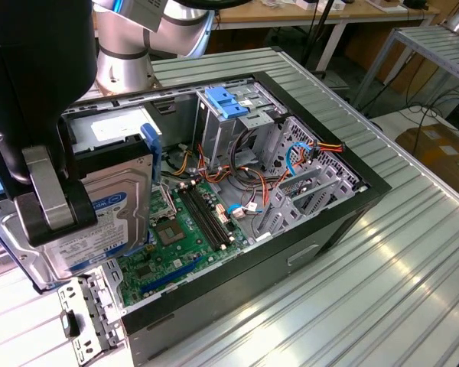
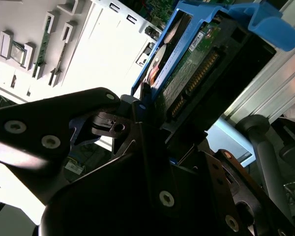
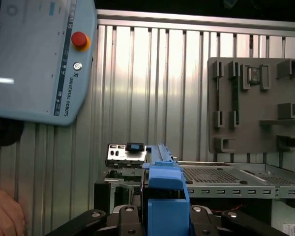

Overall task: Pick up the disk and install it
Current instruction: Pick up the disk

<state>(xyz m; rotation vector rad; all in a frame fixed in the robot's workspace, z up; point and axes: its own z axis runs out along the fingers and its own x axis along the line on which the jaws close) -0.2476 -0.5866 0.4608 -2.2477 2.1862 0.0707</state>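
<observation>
In the exterior view my gripper (image 1: 57, 214) is clamped on the disk (image 1: 111, 206), one grey finger (image 1: 50, 191) lying flat across its labelled face. The disk stands on edge, a little tilted, at the end of the open case (image 1: 321, 222) on the exterior view's left. Its blue carrier runs up the side nearest the board (image 1: 187, 229). I cannot tell whether its lower edge touches anything in the case. A blue latch (image 1: 226, 103) sits on the drive bay at the far side of the case, with cables (image 1: 252, 164) bunched below it. A grey plate (image 1: 88, 321) lies on the ribbed table (image 1: 382, 290) just beside the near corner of the case.

In the second wrist view the gripper (image 2: 137, 113) pinches the carrier's edge, jaws narrow around it. The disk (image 2: 196, 64) shows its green circuit side and connector, and the plate (image 2: 93, 54) lies pale behind it.

In the first wrist view the gripper (image 3: 163, 221) holds the disk (image 3: 164, 189) edge-on, the blue carrier rising between the two black fingers (image 3: 125, 219). Beyond it I see the case (image 3: 226, 179), the plate (image 3: 255, 103) and the table (image 3: 147, 83). A pendant (image 3: 34, 59) lies on the table, well apart from the plate. A hand (image 3: 5, 214) shows at the picture's corner.
</observation>
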